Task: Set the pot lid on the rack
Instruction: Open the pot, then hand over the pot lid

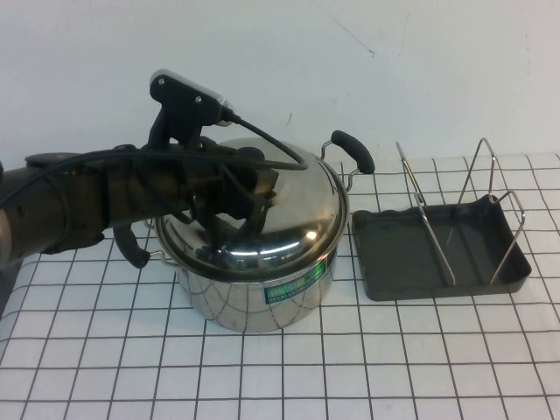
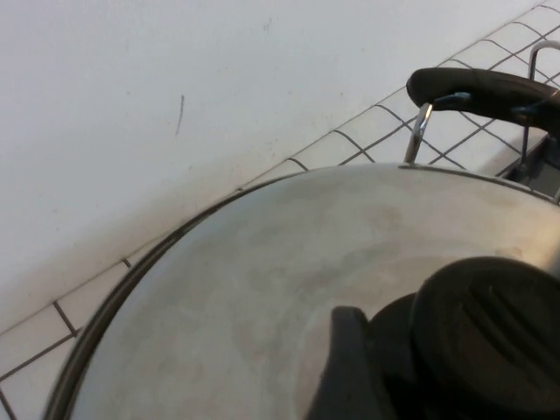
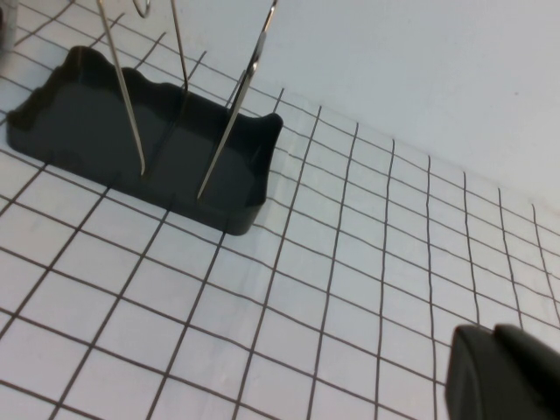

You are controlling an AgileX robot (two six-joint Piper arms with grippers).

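Left end effector (image 1: 234, 203) at pot lid (image 1: 297, 210) knob (image 2: 486, 337).

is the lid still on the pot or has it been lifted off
On. The pot lid sits flush on the pot, no gap at the rim. The left gripper is at its knob; the right gripper is parked apart.

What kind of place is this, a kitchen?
Probably a robot test table dressed up like a kitchen: a checked cloth against a bare white wall, with a pot lid and rack. The left hand is at the lid's knob; the right hand waits aside.
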